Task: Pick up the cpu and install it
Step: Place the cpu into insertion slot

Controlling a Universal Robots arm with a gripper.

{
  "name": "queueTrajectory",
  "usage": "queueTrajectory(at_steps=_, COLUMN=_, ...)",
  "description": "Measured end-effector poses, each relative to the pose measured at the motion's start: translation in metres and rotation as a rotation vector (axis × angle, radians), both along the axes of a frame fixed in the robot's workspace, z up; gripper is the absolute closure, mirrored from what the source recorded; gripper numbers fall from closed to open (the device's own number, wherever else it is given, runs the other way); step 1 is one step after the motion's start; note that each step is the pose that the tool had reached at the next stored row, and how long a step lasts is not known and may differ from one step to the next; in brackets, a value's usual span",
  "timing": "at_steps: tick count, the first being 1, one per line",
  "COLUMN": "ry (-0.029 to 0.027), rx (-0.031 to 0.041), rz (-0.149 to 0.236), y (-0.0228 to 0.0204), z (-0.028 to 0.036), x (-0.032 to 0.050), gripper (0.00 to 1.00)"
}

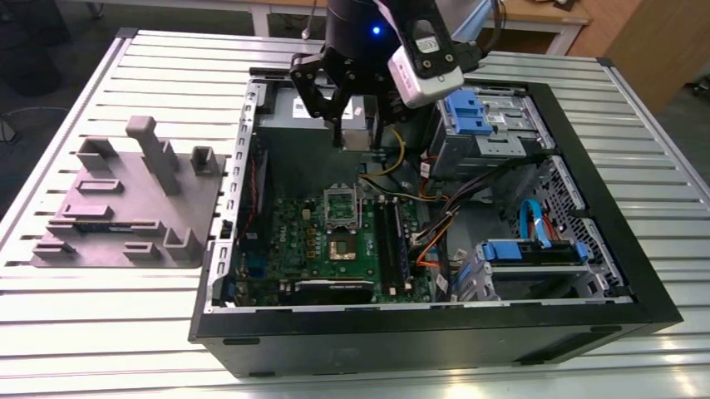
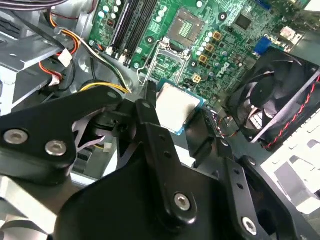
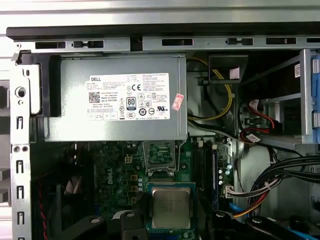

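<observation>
I saw fingers [image 2: 148, 119] clamped on cpu [image 2: 177, 106], pinching opposite edges. Chip flat, metal top up. Cpu hung above board [image 2: 227, 30], clear of it. Open socket [image 2: 186, 24] lay ahead of chip, apparently not yet beneath it. Square part, no long axis.

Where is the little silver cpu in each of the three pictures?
Exterior view: the cpu hangs in the hand, above the green motherboard.
Second wrist view: the cpu sits between the black fingers, beside the fan.
First wrist view: the cpu is in front of the motherboard.
Shared landmark: the green motherboard.
</observation>
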State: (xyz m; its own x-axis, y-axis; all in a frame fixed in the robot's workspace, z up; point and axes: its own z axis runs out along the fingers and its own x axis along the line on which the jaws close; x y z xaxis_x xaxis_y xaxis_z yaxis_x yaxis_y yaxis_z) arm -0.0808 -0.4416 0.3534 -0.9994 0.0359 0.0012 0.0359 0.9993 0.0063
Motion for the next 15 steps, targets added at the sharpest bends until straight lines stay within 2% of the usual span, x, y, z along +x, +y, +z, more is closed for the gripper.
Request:
queueTrajectory(at_steps=9, ry=0.0000, rx=0.0001, rz=0.000, y=-0.0014, z=-0.0023, x=0.0005, gripper=0.53)
queueTrajectory(at_steps=15, ry=0.0000, rx=0.0000, rz=0.000, y=-0.0052, z=-0.0055, x=0.0005, gripper=0.53)
